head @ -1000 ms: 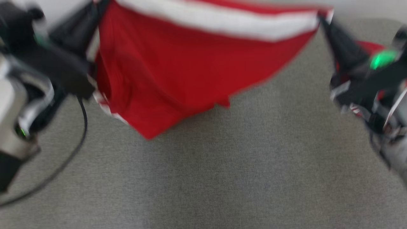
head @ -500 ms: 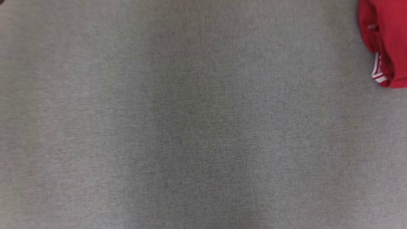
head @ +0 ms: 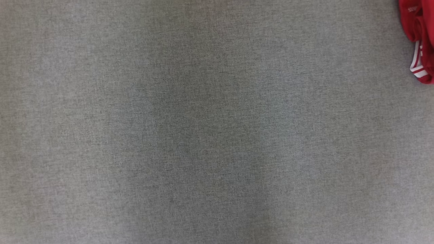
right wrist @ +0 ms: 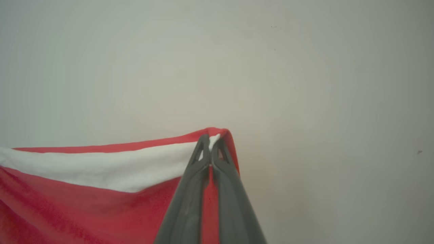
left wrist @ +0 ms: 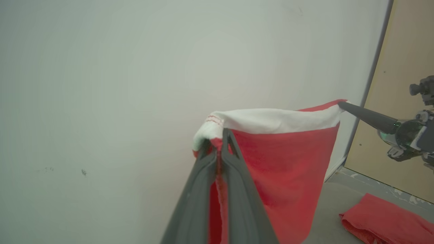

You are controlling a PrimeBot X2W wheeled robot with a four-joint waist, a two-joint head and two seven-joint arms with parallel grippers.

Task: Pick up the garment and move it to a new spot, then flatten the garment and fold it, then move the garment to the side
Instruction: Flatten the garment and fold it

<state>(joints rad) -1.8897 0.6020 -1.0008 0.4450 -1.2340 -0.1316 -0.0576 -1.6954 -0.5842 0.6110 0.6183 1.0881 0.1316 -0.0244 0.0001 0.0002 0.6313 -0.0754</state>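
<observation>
**Held by both top corners, hanging above the landing spot**

Head view: the grey surface (head: pixel 203 135) spread across the frame. A red cloth (head: pixel 422 37) with white stripes bunched at the upper right edge; whether it was part of the garment could not be told.

Left wrist view: at centre, the left end effector (left wrist: pixel 220 135) was pinched shut on the white-banded top edge of the garment (left wrist: pixel 281 162). That edge ran rightward to the right end effector (left wrist: pixel 341 103), clamped on the far corner. The red body hung below.

Right wrist view: the fingers met on that corner at centre, the cloth trailing to the lower left. The long axis spanned arm to arm, so laying it flat probably needed both arms lowered together.
</observation>
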